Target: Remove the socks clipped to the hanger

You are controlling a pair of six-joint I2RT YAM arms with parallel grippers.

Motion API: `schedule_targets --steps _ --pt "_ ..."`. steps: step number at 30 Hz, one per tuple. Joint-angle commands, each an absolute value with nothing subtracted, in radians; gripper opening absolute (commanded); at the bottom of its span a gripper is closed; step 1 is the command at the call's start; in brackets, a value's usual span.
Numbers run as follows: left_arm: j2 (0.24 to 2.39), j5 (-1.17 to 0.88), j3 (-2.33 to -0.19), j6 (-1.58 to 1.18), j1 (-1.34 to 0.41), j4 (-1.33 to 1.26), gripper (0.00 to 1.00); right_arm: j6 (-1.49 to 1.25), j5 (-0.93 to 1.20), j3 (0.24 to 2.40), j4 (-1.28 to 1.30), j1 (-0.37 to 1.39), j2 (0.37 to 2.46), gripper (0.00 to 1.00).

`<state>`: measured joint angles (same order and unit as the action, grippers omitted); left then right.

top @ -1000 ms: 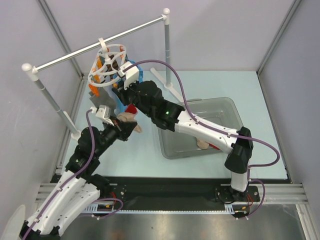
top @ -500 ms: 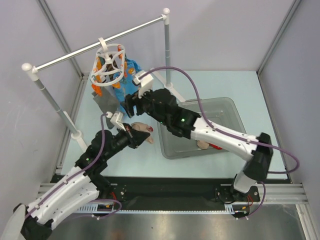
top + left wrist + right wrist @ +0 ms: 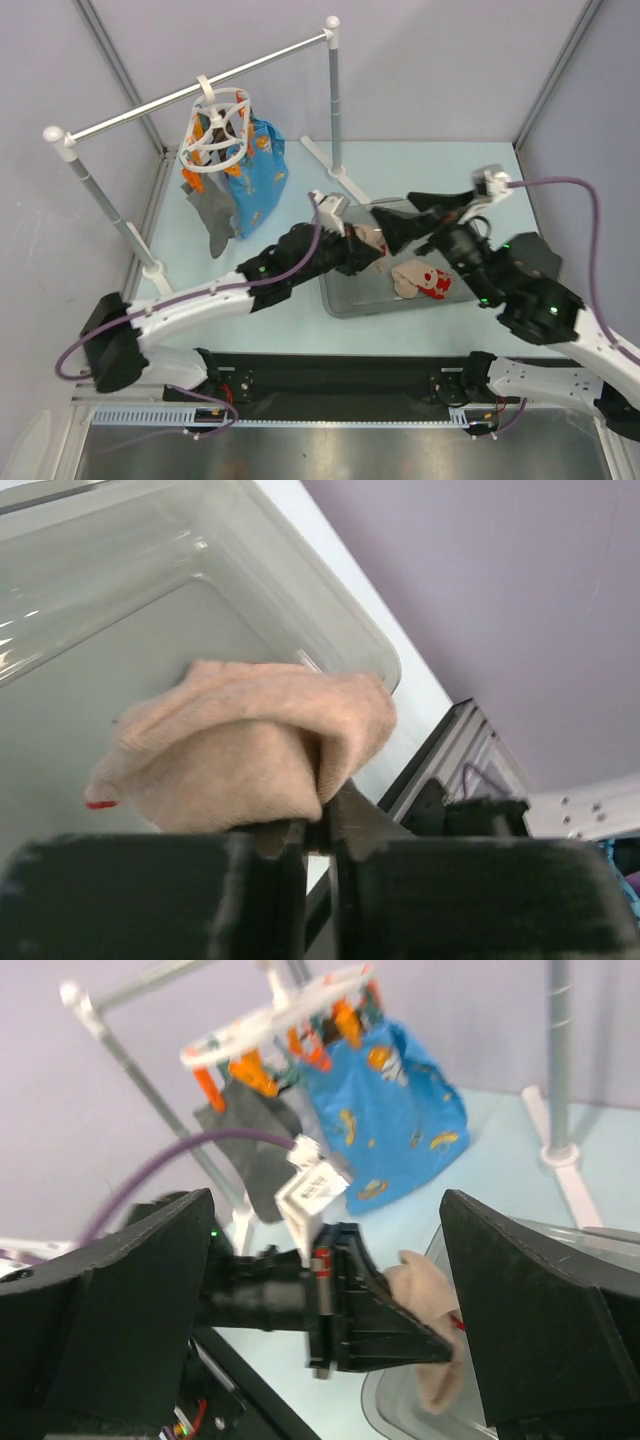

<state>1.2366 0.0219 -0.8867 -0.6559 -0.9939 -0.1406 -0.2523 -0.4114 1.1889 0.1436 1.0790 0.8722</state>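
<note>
Holding a beige-pink sock [image 3: 250, 740] pinched at its folded edge, the left gripper [image 3: 318, 830] is hanging just over the far-left corner of the clear plastic bin [image 3: 470, 215], its jaws nearly shut on the fabric. The bulk of the sock is bunching up beyond the fingertips and drooping toward the bin floor. The step in hand looks like the drop. Doing it well probably means bringing the sock a little further inside the rim before the jaws part, so that the loose end is falling into the bin and not draping over its wall. The jaws should then part fully, so that the knit is not snagging on a pad. The right gripper [image 3: 328, 1255] is moving just right of the sock with its jaws spread wide and holding nothing. Inside the bin, near the middle of the floor, a beige bundle with red patches [image 3: 420, 280] is lying; whether it is one sock or two cannot be told. Far to the left, the hanger [image 3: 215, 130] is hanging from the white rail [image 3: 130, 113], with a grey sock [image 3: 213, 218] and a blue printed cloth [image 3: 252, 175] dangling from its clips.
</note>
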Motion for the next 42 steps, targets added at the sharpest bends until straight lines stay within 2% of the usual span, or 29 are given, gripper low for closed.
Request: schedule_targets --steps 1,2,3,5,6,7,9,14,17,21,25,34,42 --pt "1.388 0.019 -1.043 -0.624 -1.019 -0.216 0.16 -0.290 -0.523 1.155 0.209 1.074 0.781 1.00" --pt "1.426 0.009 -1.080 -0.624 -1.020 -0.189 0.28 -0.282 -0.544 1.152 0.213 1.074 0.770 1.00" --pt "1.475 0.009 -1.139 -0.623 -1.022 -0.120 0.48 -0.267 -0.549 1.151 0.221 1.071 0.764 1.00" --pt "1.471 0.035 -1.150 -0.620 -1.029 -0.083 0.65 -0.255 -0.552 1.158 0.238 1.071 0.772 1.00" --pt "1.451 0.052 -1.128 -0.618 -1.029 -0.074 0.86 -0.255 -0.551 1.169 0.268 1.068 0.784 1.00" --pt "1.406 0.083 -1.115 -0.606 -1.029 -0.045 0.93 -0.256 -0.549 1.184 0.278 1.068 0.793 1.00" --pt "1.350 0.129 -1.112 -0.578 -1.029 0.032 1.00 -0.258 -0.525 1.190 0.275 1.066 0.824 1.00" --pt "1.158 0.317 -1.143 -0.517 -1.013 0.387 0.98 -0.278 -0.453 1.174 0.232 1.065 0.885 1.00" --pt "1.019 0.417 -1.108 -0.549 -0.957 0.576 0.92 -0.297 -0.431 1.154 0.193 1.066 0.910 1.00" --pt "0.786 0.396 -0.988 -0.557 -0.826 0.636 0.90 -0.313 -0.403 1.150 0.170 1.065 0.930 1.00" --pt "0.606 0.341 -0.899 -0.507 -0.602 0.629 0.89 -0.319 -0.388 1.152 0.152 1.066 0.939 1.00" --pt "0.687 0.262 -0.851 -0.387 -0.327 0.556 0.88 -0.325 -0.377 1.149 0.153 1.068 0.922 1.00" --pt "0.770 0.184 -0.830 -0.365 -0.216 0.399 0.86 -0.318 -0.379 1.140 0.160 1.068 0.884 1.00"
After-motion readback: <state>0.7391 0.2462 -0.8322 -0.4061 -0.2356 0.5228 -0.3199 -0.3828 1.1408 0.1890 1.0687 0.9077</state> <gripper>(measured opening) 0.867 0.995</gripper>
